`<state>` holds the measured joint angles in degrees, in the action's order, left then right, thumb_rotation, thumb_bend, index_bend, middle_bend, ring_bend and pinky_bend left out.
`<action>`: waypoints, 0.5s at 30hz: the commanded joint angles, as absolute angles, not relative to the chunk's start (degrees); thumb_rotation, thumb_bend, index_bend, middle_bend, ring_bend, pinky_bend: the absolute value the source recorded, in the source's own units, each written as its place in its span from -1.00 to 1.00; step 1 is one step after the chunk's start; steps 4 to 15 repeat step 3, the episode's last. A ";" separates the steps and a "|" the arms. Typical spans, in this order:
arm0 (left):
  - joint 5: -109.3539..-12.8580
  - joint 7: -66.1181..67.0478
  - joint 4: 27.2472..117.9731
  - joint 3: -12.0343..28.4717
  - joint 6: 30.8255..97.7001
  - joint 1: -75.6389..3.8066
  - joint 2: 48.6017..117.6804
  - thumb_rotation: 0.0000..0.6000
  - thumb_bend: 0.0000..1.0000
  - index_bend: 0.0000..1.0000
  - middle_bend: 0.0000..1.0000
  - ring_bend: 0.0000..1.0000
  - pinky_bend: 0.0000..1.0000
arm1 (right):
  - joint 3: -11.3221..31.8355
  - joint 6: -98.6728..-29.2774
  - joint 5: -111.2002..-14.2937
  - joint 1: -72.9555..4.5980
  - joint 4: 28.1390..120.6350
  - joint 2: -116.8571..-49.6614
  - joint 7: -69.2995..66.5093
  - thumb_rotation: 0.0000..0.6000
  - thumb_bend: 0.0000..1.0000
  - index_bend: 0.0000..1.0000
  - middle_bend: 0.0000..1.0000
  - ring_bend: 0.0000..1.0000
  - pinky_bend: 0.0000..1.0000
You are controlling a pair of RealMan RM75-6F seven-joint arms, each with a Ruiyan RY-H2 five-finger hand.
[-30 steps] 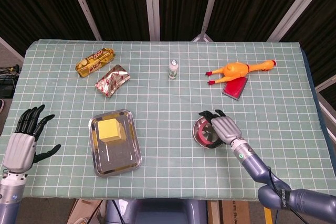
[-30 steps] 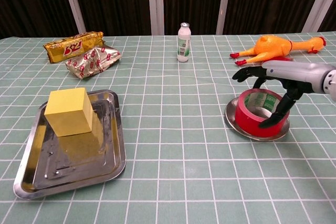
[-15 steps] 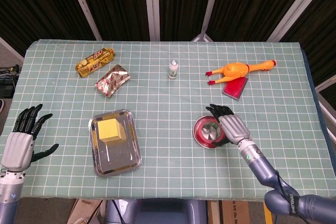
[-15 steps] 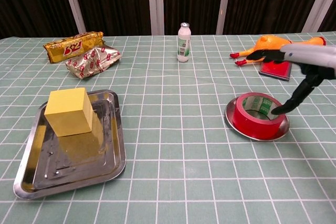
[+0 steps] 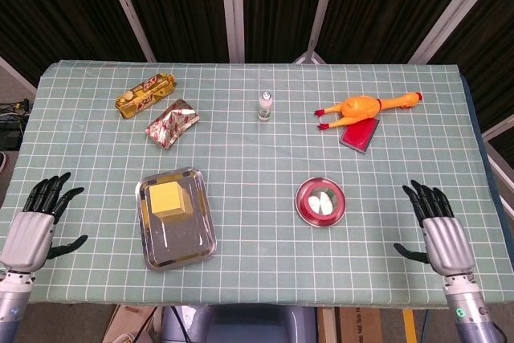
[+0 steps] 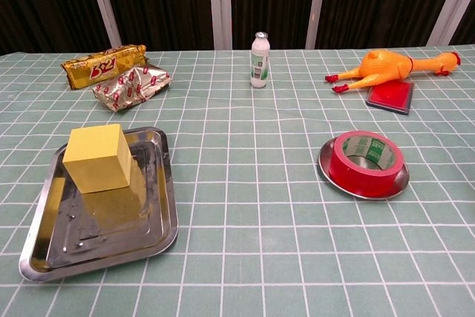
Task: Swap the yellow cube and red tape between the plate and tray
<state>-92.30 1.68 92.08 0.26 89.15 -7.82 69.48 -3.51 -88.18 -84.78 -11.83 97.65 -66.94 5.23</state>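
Yellow cube (image 5: 169, 198) sits in the far half of the tray (image 5: 193, 245), at lower left of the frame. The red tape (image 6: 367, 162) lies in the plate (image 6: 364, 190), right of centre. Both hands are spread and hold nothing: left hand (image 5: 35, 229) at lower left edge, right hand (image 5: 439, 234) at lower right.

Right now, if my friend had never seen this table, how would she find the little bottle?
Start at the green checked table and look to its far side, in the middle. The small white bottle stands upright there alone, between the shiny snack packets and the orange rubber chicken. It is the only upright thing.
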 commanded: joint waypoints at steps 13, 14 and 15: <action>-92.59 0.81 90.72 0.20 88.53 -8.07 69.94 1.00 -0.92 -0.62 -1.00 -1.00 -1.00 | -3.24 -92.03 -88.27 -8.99 93.65 -69.28 10.39 1.00 -1.00 -0.98 -1.00 -1.00 -1.00; -92.59 0.81 90.72 0.20 88.53 -8.07 69.94 1.00 -0.92 -0.62 -1.00 -1.00 -1.00 | -3.24 -92.03 -88.27 -8.99 93.65 -69.28 10.39 1.00 -1.00 -0.98 -1.00 -1.00 -1.00; -92.59 0.81 90.72 0.20 88.53 -8.07 69.94 1.00 -0.92 -0.62 -1.00 -1.00 -1.00 | -3.24 -92.03 -88.27 -8.99 93.65 -69.28 10.39 1.00 -1.00 -0.98 -1.00 -1.00 -1.00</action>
